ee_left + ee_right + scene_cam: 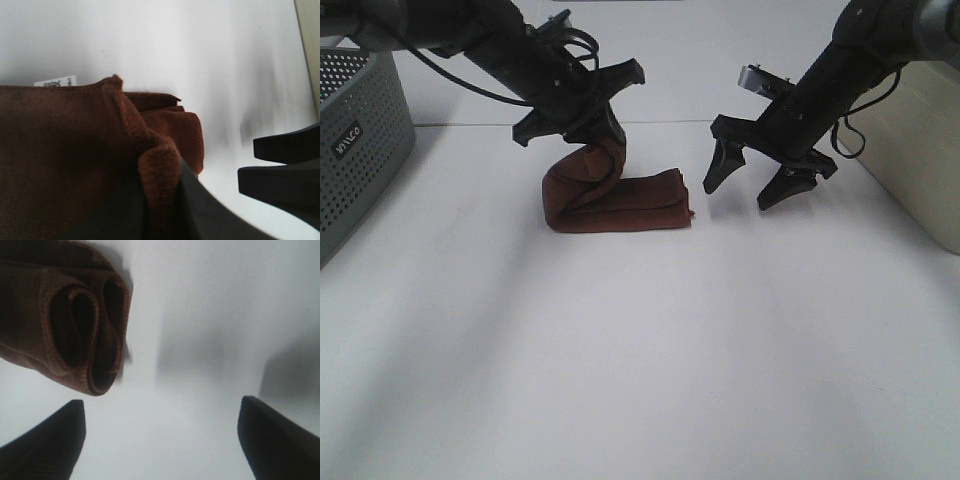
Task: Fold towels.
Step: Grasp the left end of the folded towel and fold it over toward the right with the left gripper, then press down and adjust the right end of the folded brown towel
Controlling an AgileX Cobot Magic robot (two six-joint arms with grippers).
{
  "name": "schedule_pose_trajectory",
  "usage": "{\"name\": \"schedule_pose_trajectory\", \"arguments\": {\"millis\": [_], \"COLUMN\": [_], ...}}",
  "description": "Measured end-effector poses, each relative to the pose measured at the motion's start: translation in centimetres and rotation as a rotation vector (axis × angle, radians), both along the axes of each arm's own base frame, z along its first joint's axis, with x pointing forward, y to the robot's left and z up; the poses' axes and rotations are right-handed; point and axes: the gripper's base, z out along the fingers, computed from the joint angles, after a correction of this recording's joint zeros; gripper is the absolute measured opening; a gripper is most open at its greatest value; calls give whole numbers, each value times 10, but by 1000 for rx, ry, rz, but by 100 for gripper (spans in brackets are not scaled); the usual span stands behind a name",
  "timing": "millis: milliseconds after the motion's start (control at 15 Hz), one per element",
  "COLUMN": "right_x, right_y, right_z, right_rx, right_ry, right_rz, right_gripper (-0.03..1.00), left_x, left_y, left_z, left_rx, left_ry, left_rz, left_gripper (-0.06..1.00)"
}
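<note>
The rust-brown towel lies folded in several layers on the white table, just left of centre. My left gripper is shut on a fold of the towel and lifts its left end up off the pile. The left wrist view shows the pinched cloth between the dark fingers and the small white tag at the far edge. My right gripper is open and empty, hovering just right of the towel. The right wrist view shows the towel's rolled end ahead of its spread fingertips.
A grey perforated basket stands at the left edge. A cream-coloured box stands at the right edge.
</note>
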Motion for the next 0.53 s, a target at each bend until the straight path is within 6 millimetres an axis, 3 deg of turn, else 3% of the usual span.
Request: {"name": "schedule_pose_trajectory", "arguments": {"millis": [333, 533], "right_x": [-1, -2], "right_y": [0, 0], "right_z": [0, 7], "right_rx": [1, 3], "right_ry": [10, 4], "right_rz": [5, 10], "right_gripper": [78, 78], "left_x": [0, 3], "left_y": [-39, -40], "left_z": [-2, 9], "left_rx": [-50, -55], "left_ry": [-19, -43], "left_rz": [-32, -44], "left_gripper": [57, 67]}}
